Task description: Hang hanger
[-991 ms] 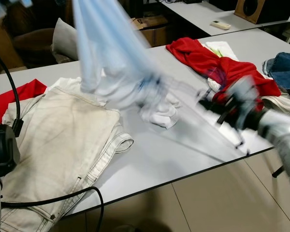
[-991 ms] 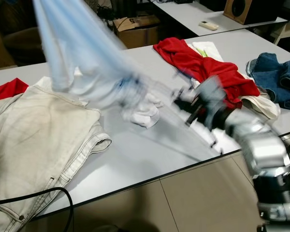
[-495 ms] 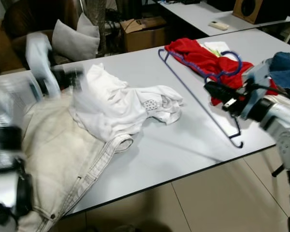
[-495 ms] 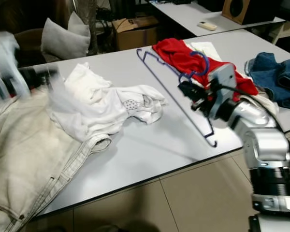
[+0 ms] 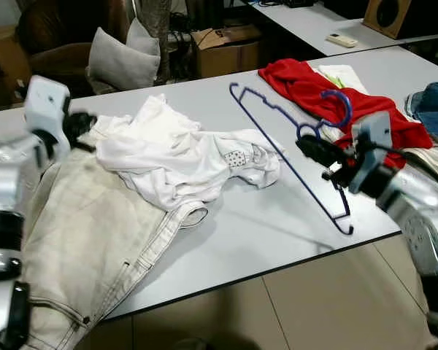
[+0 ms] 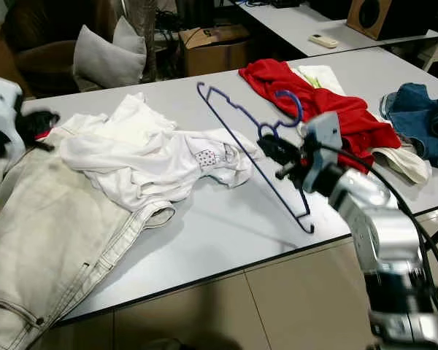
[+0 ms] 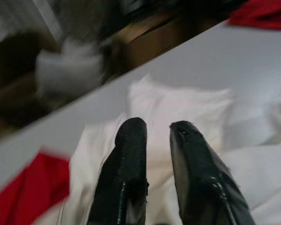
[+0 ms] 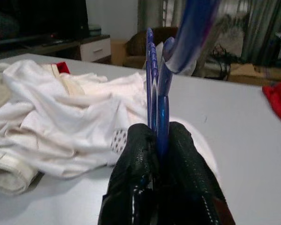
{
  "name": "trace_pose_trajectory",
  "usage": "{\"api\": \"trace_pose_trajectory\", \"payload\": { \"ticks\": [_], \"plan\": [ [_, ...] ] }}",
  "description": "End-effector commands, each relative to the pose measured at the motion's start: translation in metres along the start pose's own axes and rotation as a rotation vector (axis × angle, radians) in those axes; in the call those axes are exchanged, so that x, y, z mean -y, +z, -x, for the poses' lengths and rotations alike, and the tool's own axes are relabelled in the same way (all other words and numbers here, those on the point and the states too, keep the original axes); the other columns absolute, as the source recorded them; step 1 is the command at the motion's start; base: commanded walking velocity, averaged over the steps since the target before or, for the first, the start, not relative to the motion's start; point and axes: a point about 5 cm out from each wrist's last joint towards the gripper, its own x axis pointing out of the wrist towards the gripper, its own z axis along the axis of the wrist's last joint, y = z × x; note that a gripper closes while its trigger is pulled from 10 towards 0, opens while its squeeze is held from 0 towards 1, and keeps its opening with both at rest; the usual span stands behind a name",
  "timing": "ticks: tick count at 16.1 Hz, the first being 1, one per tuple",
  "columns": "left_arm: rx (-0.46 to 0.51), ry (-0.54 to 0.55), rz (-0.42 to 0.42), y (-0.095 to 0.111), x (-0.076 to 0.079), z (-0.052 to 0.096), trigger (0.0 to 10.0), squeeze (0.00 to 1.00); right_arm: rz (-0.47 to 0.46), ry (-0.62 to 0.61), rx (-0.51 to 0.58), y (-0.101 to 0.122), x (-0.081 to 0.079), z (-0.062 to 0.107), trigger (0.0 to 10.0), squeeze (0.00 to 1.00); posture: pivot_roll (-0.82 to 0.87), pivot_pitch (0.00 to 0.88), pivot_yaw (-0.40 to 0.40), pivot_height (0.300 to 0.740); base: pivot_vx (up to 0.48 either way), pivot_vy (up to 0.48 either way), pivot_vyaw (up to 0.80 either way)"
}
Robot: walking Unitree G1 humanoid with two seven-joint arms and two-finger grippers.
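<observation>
Right now the right gripper (image 6: pixel 271 153) has its fingers pinched on the blue hanger (image 6: pixel 248 146) near the neck, holding it tilted above the table (image 5: pixel 263 226), its far end beside the white shirt (image 5: pixel 182 157). The left gripper (image 7: pixel 152 136) hovers over that shirt with a narrow gap between its fingers, holding nothing. Such a thin wire could twist or slip in the pinch, and the low end may snag the shirt or knock the table edge.

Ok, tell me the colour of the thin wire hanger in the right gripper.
Blue thin wire hanger; clearest in the right eye view.
</observation>
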Motion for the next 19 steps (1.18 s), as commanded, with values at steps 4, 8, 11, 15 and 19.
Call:
{"api": "trace_pose_trajectory", "payload": {
  "ticks": [4, 8, 11, 15, 19],
  "plan": [
    [0.107, -0.498, -0.196, 0.029, 0.048, 0.009, 10.0, 1.0, 0.002, -0.045, -0.012, -0.006, -0.014, 0.013, 10.0, 0.0, 0.01, 0.0, 0.117, 0.74, 0.0, 0.0, 0.0],
    [-0.06, -0.719, -0.333, -0.007, 0.084, 0.006, 10.0, 0.0, -0.062, -0.093, 0.03, -0.005, -0.035, 0.016, 10.0, 0.0, 0.0, 0.0, 0.139, 0.74, 0.0, 0.0, 0.0],
    [-0.085, -0.789, -0.325, -0.013, 0.098, 0.007, 10.0, 0.0, -0.072, -0.098, 0.017, -0.009, -0.045, 0.017, 10.0, 0.0, -0.01, 0.0, 0.126, 0.74, 0.0, 0.0, 0.0],
    [-0.118, -0.758, -0.345, -0.034, 0.112, -0.002, 10.0, 0.0, -0.098, -0.139, -0.036, -0.025, -0.059, 0.025, 10.0, 0.0, 0.0, 0.0, 0.119, 0.74, 0.0, 0.0, 0.0],
    [-0.135, -0.702, -0.365, -0.041, 0.116, -0.009, 10.0, 0.0, -0.111, -0.167, -0.03, -0.026, -0.062, 0.025, 10.0, 0.0, -0.01, 0.0, 0.12, 0.74, 0.0, 0.0, 0.0]
  ]
}}
